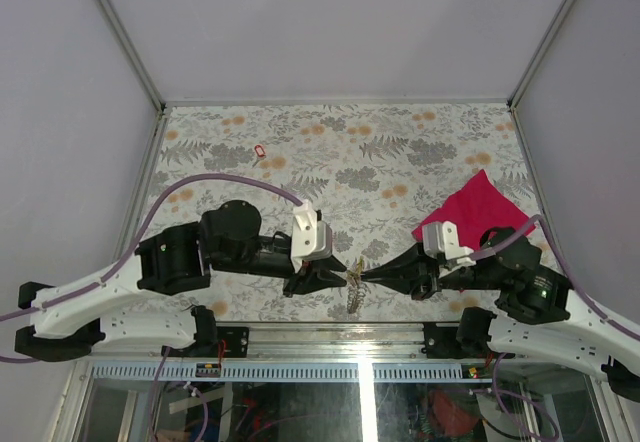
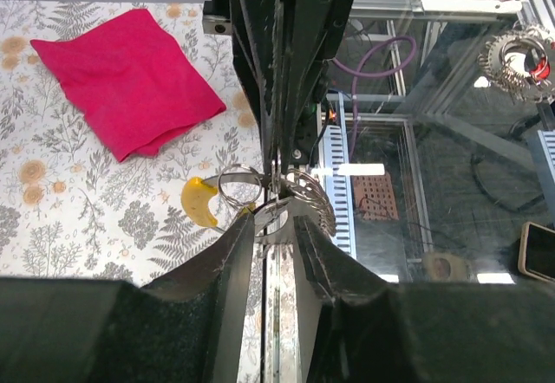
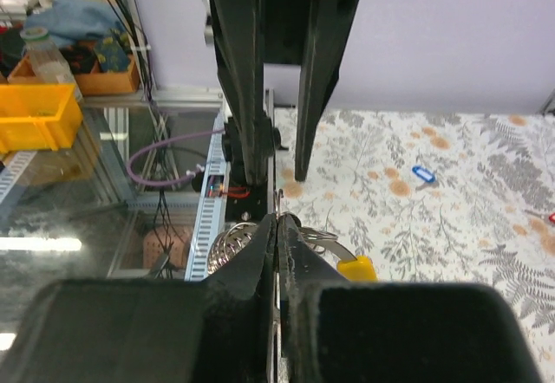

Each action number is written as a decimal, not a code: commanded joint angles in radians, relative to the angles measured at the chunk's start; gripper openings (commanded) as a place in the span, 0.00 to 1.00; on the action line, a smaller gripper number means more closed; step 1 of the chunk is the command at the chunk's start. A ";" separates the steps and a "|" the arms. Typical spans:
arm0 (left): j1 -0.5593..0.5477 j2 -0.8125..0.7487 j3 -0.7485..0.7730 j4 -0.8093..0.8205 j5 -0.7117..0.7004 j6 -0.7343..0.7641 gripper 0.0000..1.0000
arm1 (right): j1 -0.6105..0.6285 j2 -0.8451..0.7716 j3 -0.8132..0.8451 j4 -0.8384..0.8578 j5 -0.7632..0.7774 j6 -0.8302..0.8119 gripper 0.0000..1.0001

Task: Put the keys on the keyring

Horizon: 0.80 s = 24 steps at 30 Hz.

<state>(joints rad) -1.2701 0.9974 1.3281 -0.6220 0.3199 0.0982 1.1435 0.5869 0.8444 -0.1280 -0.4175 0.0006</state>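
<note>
r gripper [image 3: 277, 223] is clamping shut on the keyring [image 1: 354, 282] w/ yellow tag [image 2: 199, 201], at near edge of the table [image 1: 400, 132]; l gripper [image 2: 276, 227] is sitting w/ jaws slightly apart around it. blue key [image 3: 422, 173] is lying well apart.

Left arm [image 1: 180, 257] stretched low toward 3 o'clock, right arm [image 1: 520, 282] toward 9 o'clock, tips nearly meeting at 6 o'clock, left gripper [image 1: 338, 272] jaws slightly parted, right gripper [image 1: 368, 275] jaws pressed together
</note>
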 commanded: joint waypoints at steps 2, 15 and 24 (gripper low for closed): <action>-0.007 -0.055 -0.089 0.287 -0.015 -0.063 0.26 | 0.004 -0.047 -0.041 0.239 0.010 0.085 0.00; -0.007 -0.116 -0.235 0.563 -0.004 -0.111 0.26 | 0.004 -0.081 -0.134 0.460 0.061 0.159 0.00; -0.006 -0.118 -0.270 0.617 -0.015 -0.116 0.26 | 0.004 -0.070 -0.185 0.626 0.062 0.227 0.00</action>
<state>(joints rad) -1.2701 0.8890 1.0679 -0.1116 0.3069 -0.0074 1.1435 0.5156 0.6605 0.3222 -0.3759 0.1856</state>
